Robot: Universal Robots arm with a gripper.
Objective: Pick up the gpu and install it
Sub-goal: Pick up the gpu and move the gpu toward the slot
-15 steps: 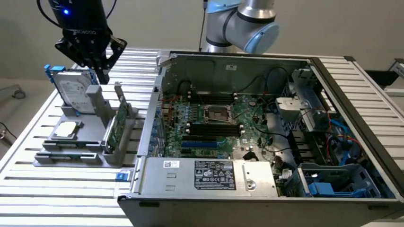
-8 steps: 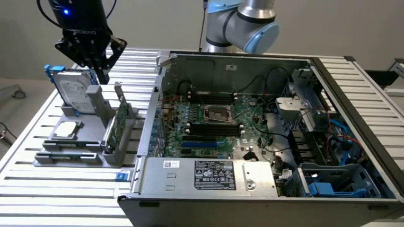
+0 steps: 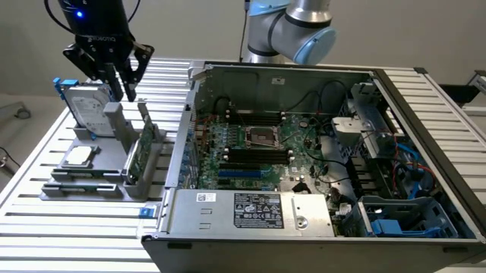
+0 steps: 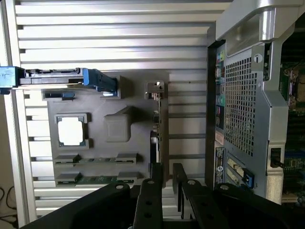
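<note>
We see black pincer [image 3: 124, 94] hanging above grey moulded holder [image 3: 83, 187] on slatted metal bench [image 3: 31, 227]. Jaws are narrowly apart and hold nothing. Flat green gpu with silver end bracket [image 3: 141, 145] stands on edge in holder, beside open computer case [image 3: 319, 148].

Risks, as we judge:
- Gap slim, so one of fingers [image 4: 148, 200] can land on card edge.
- Silver hard drive with blue frame [image 3: 87, 111] near, can be bumped.
- Off-centre grip can tilt card.
</note>
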